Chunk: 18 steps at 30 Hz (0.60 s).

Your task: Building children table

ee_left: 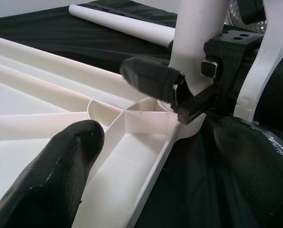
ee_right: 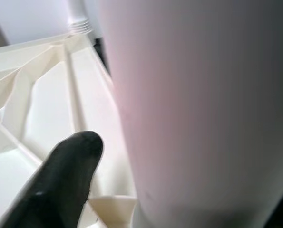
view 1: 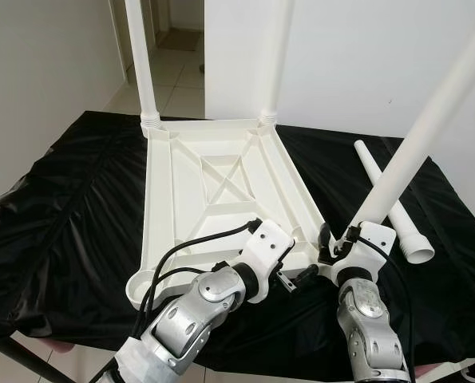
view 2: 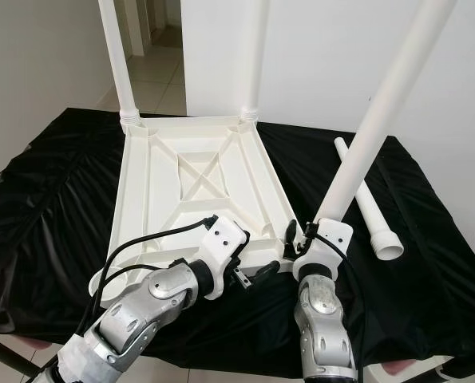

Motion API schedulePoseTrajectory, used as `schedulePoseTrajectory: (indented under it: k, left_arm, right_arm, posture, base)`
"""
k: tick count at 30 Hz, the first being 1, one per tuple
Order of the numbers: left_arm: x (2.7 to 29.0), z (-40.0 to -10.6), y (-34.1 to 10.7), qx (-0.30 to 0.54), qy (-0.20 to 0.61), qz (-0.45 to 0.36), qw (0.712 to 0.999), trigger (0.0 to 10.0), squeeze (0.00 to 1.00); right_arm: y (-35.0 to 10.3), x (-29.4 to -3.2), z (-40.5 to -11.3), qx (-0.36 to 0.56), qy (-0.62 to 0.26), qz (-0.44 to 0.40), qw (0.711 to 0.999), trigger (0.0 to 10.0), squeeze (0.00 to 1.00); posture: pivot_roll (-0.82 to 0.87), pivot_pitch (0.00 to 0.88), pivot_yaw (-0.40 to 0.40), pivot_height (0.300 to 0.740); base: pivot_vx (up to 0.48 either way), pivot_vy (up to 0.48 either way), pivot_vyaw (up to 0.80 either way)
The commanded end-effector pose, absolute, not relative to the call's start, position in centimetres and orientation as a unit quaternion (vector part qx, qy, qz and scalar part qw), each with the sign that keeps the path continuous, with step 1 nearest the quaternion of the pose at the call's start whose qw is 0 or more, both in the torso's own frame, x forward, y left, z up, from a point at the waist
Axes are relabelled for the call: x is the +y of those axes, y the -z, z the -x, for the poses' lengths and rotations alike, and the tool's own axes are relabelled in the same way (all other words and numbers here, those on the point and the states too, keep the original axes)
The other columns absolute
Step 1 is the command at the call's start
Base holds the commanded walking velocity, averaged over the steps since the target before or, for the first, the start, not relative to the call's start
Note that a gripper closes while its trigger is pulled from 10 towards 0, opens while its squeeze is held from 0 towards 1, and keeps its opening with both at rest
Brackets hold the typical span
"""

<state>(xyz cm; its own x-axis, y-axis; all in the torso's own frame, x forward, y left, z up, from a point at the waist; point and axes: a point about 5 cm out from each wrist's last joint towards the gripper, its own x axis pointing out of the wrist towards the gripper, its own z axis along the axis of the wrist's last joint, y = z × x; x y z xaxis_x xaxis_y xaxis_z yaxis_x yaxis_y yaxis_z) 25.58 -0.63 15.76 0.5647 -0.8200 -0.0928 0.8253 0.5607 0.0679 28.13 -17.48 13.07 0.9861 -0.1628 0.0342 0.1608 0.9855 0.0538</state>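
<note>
Two legs [view 1: 141,64] stood fitted; our right jaws [view 1: 337,243] gripped the tilted third leg [view 1: 429,120] at its socket; left jaws [view 1: 297,279] gaped empty; the fourth leg [view 1: 389,203] lay loose.

A black plastic sheet [view 1: 77,207] covers the bench. White walls [view 1: 357,64] stand behind it. A pale tiled floor [view 1: 177,76] runs through a doorway at the far left.

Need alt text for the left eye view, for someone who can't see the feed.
An upside-down white tabletop lies on a black-draped surface, two legs standing in its far corners. The right gripper holds a third leg, tilted, at the near right corner; the left gripper is beside it. A fourth leg lies loose on the right.
</note>
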Motion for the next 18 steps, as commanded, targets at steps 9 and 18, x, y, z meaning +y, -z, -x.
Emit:
schedulePoseTrajectory:
  k: [9, 18]
  left_arm:
    - [-1.0, -25.1, -15.9, 0.021, 0.5, -0.054, 0.864, 10.0, 0.0]
    - [-0.8, -25.0, -15.9, 0.02, 0.5, -0.06, 0.863, 10.0, 0.0]
  right_arm:
    - [-13.0, -17.9, -28.4, -0.01, -0.05, -0.011, 0.999, 10.0, 0.0]
    - [-13.8, -20.8, -28.5, -0.025, -0.159, 0.055, 0.985, 10.0, 0.0]
  posture:
    - [-0.05, 0.0, -0.03, 0.74]
    - [-0.04, 0.005, -0.021, 0.74]
  base:
    - [0.0, 0.0, 0.0]
    - [0.0, 0.0, 0.0]
